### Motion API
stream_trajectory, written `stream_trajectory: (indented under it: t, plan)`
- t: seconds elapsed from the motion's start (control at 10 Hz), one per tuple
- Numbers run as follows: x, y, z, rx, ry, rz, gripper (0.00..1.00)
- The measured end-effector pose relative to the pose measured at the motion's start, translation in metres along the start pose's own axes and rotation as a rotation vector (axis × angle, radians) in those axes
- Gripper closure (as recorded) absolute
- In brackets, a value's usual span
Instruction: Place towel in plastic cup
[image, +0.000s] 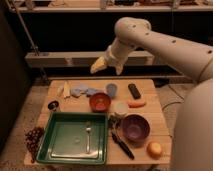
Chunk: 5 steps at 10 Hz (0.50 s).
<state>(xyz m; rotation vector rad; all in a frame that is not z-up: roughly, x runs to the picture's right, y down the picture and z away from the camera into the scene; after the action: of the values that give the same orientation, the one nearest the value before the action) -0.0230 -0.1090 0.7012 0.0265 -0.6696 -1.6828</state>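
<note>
Gripper (99, 65) hangs well above the plastic cup (112, 90), its jaws open; the blue towel (82, 91) lies crumpled just beside that cup, on its left in view, so we judge the descent should centre on the towel's bunched middle, clear of the red bowl (100, 102) near the cup.

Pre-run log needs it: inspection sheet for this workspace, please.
Surface: wooden table, crowded.
Job's things: blue towel lying at the back; plastic cup upright just right of it.
Clutter: red bowl, white cup, carrot, purple bowl, green tray holding a fork, grapes.
Grippers: gripper in the air over the table's back edge, well above the towel.
Cables: possibly one on the floor, right of the table.
Surroundings: metal shelving behind.
</note>
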Motion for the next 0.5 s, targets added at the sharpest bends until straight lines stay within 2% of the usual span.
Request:
stream_trajectory:
  t: [0.1,0.2,0.5]
  plan:
    - [0.0169,-0.0212,0.0095,-0.004,0.006,-0.071,0.2]
    - [0.0252,-0.0264,0.0121,-0.019,0.013,-0.106,0.2]
    - [0.0262,-0.0256,0.0122,-0.023,0.014,-0.109,0.2]
